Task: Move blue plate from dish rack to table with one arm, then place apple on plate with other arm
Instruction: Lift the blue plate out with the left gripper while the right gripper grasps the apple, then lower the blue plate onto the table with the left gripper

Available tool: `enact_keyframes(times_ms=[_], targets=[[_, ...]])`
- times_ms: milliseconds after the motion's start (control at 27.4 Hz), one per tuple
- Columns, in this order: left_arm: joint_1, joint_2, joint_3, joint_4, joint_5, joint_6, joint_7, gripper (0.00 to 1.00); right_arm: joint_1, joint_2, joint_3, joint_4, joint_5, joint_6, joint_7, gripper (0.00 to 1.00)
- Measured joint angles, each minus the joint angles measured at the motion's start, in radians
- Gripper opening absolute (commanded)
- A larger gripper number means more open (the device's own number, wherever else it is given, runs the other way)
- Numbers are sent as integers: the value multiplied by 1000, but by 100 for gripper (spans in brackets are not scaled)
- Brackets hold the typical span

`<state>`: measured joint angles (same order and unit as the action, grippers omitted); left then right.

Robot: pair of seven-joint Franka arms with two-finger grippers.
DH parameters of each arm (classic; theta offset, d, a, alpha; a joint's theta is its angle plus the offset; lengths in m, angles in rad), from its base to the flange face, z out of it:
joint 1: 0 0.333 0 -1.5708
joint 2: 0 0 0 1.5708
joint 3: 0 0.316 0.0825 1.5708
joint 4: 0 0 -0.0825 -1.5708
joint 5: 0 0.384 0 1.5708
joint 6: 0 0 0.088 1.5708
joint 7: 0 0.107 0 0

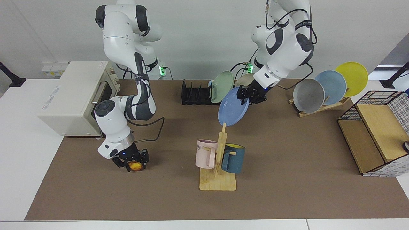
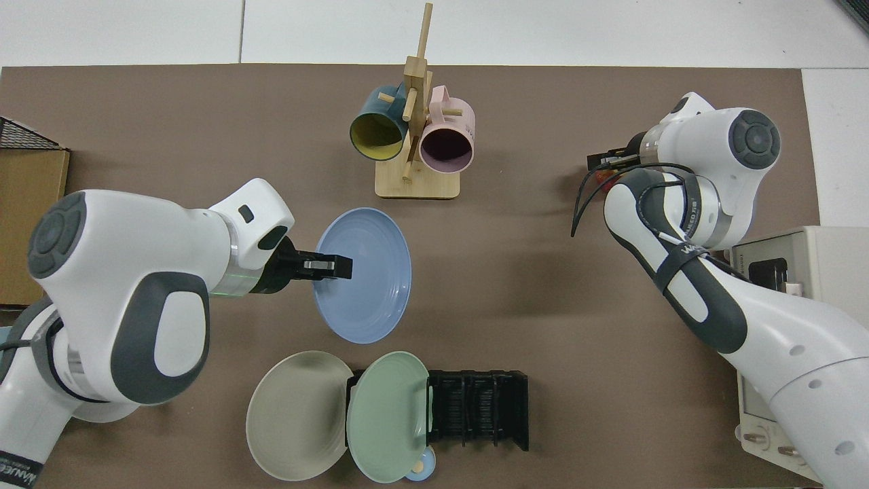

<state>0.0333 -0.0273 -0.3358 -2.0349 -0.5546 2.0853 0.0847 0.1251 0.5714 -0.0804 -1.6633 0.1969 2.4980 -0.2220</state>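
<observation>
Left tool [image 1: 247, 97] clamping blue plate [image 1: 233, 111]

two glossy white jointed arms, dark grey link bands, round grey joint caps, looping black cables, black fingers [image 2: 336, 267]

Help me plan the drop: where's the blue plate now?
Blue plate hangs in the left gripper, mid-table in the facing view, between dish rack and mug stand.

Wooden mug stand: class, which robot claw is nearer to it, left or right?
Left. The left claw, shut on the blue plate, hangs in the air just behind the mug stand. The right claw, closing on the apple, is low and farther off to its side.
</observation>
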Motion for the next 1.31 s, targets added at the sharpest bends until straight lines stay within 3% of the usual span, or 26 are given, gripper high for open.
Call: enact_keyframes(times_ms=[292, 548, 767, 1169, 1315], targets=[[21, 154, 42, -4, -272, 9, 297, 0, 0, 0, -2, 7, 0, -27, 0, 0], [87, 262, 45, -2, -383, -98, 412, 0, -4, -11, -11, 46, 1, -110, 0, 0], [105, 338, 39, -1, -470, -99, 484, 0, -16, -87, -18, 79, 1, -240, 0, 0], [104, 409, -28, 0, -528, 94, 554, 0, -43, -270, -27, 79, -1, -505, 0, 0], [104, 413, -61, 1, -536, 169, 556, 19, -55, -289, -30, 72, -10, -524, 0, 0]])
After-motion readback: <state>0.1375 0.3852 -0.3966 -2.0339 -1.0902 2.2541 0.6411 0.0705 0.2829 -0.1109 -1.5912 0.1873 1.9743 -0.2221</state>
